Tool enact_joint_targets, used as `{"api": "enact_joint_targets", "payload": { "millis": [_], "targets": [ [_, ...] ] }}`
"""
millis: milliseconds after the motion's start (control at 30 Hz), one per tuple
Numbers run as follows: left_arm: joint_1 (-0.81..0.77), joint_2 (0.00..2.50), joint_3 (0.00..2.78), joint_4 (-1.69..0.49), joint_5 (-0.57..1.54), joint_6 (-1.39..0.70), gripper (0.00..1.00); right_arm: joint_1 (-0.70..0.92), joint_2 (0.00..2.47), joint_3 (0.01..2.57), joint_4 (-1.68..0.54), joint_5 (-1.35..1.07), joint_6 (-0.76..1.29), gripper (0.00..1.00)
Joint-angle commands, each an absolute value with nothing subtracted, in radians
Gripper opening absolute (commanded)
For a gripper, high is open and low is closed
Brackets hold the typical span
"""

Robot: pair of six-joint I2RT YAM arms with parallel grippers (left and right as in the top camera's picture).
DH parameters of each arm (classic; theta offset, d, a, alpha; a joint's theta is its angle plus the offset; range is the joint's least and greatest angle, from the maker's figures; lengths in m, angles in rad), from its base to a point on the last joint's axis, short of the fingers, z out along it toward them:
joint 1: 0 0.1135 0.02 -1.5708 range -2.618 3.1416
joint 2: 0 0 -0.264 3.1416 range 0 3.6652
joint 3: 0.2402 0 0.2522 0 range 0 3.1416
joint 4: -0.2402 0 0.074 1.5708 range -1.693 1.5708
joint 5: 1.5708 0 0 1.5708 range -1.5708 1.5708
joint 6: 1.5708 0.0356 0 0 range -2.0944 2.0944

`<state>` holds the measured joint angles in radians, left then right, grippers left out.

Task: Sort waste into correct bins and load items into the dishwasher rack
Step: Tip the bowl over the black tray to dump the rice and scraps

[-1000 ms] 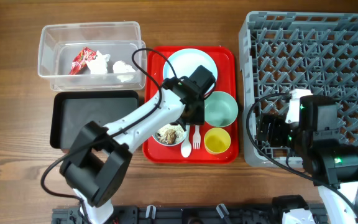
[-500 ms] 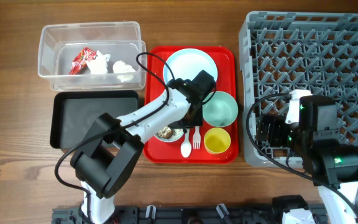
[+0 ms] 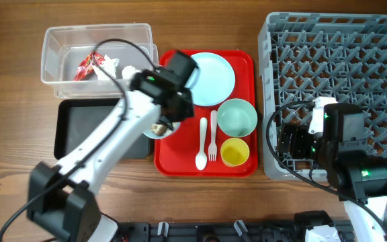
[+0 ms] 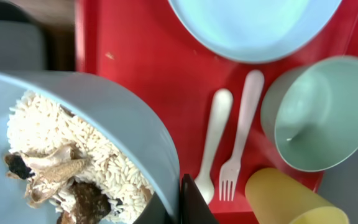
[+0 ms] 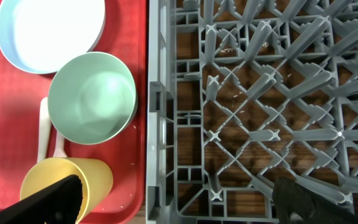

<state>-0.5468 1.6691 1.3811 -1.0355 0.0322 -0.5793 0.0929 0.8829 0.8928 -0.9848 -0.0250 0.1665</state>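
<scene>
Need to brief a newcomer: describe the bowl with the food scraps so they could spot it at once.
Start at the flat red tray mid-table. At its left edge, the left gripper holds a pale blue bowl. Unlike the empty mint bowl nearby, it contains white rice-like grains and brown lumps.

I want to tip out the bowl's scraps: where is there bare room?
The black tray is bare, below the clear tub, left of the red tray. That tray's lower-left corner beside the spoon is free; its right side is crowded.
</scene>
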Motion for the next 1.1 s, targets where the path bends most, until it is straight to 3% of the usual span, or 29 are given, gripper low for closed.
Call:
{"api": "enact_joint_targets", "payload": {
  "millis": [0, 367, 533, 767, 1067],
  "targets": [
    [-0.395, 1.618, 1.404, -1.052, 0.187, -0.415, 0.04, 0.094, 0.885, 0.913, -0.988, -0.016, 0.160, 1.00],
    [0.236, 1.620, 1.128, -1.025, 0.986, 0.141, 0.04, 0.094, 0.885, 0.913, -0.988, -0.016, 0.159, 1.00],
    [0.432, 1.665, 1.010, -1.010, 1.228, 0.237, 0.04, 0.094, 0.885, 0.912, -0.989, -0.016, 0.160, 1.00],
    [0.496, 1.762, 0.984, -1.017, 1.565, 0.241, 0.04, 0.094, 0.885, 0.913, -0.989, -0.016, 0.160, 0.99],
    [0.496, 1.761, 0.984, -0.935, 1.515, 0.176, 0.04, 0.094, 0.885, 0.913, -0.990, -0.016, 0.159, 1.00]
  ]
}}
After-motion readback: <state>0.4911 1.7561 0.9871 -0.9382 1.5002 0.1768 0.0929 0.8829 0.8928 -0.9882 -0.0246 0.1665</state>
